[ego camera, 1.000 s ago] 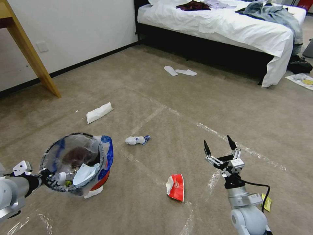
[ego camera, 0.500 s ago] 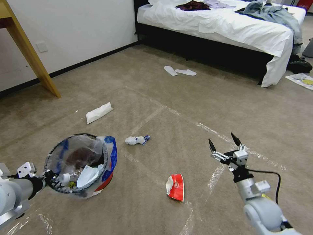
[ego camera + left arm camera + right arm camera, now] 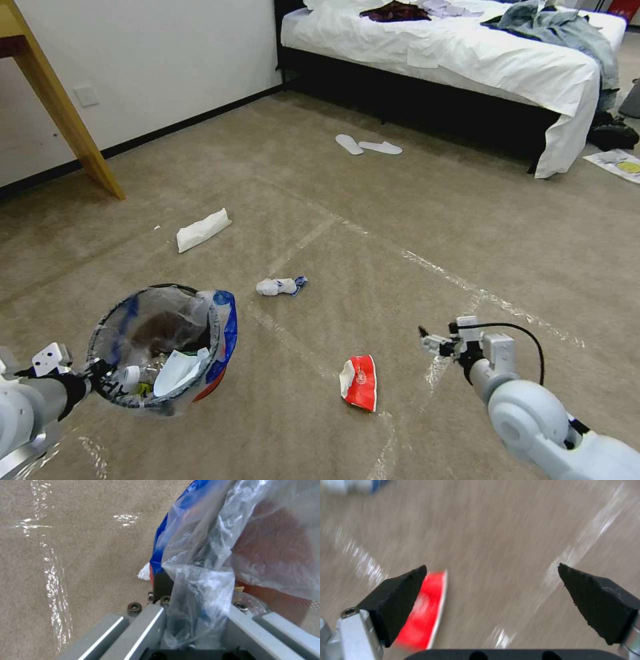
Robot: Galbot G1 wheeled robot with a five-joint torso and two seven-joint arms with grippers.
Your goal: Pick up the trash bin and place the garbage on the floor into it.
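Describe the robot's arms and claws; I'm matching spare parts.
Both arms are rounded and pale grey. The right claw has two black, pointed wedge fingertips on silver brackets, and a black cable loops by its wrist. The left claw has a black wrist section and a white bracket; its body shows grey metal rails.

White slippers (image 3: 369, 145) lie on carpet (image 3: 413, 200) near the bed (image 3: 467, 60).

No legible text — none anywhere
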